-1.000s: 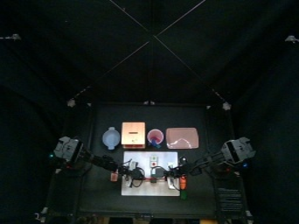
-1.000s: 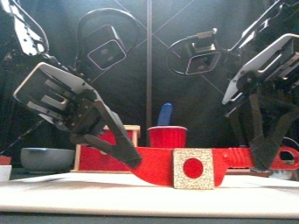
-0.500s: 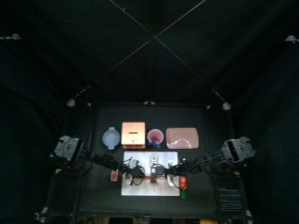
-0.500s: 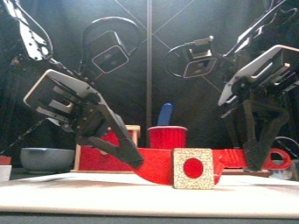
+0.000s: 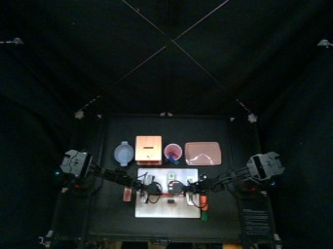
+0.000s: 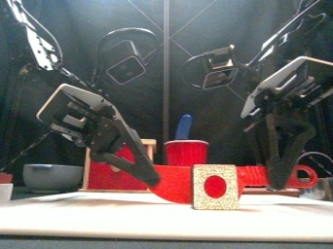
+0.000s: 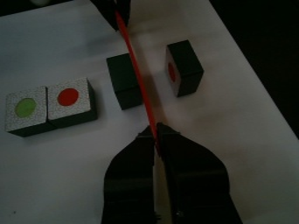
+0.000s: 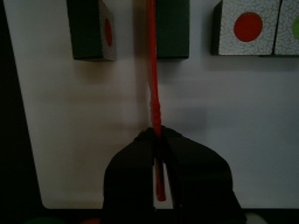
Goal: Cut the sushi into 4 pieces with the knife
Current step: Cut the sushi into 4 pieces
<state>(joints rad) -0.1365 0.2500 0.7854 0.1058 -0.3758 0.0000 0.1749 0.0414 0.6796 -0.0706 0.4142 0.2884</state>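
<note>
Black curtains (image 5: 166, 49) wall a small black table (image 5: 120, 126), where both arms meet over the white cutting board (image 7: 70, 48). The left gripper (image 7: 153, 133) is clamped tight on the red knife (image 7: 132, 61). The right gripper (image 8: 155, 136) pinches what looks like the same blade from its opposite end.

With 2 arms on 1 thin blade, any mismatch in their travel could bow it or twist it out of a grip. A sideways drift could shove a block off the board.

The blade runs through the gap between 2 loose dark green blocks. The first block (image 7: 119, 83) is right against it, and the second block (image 7: 184, 68) is just beside it, near the board's edge. Beyond the first block lies the joined pair (image 7: 47, 107), apart from the blade. That makes 3 pieces, so I judge 1 cut remains.
</note>
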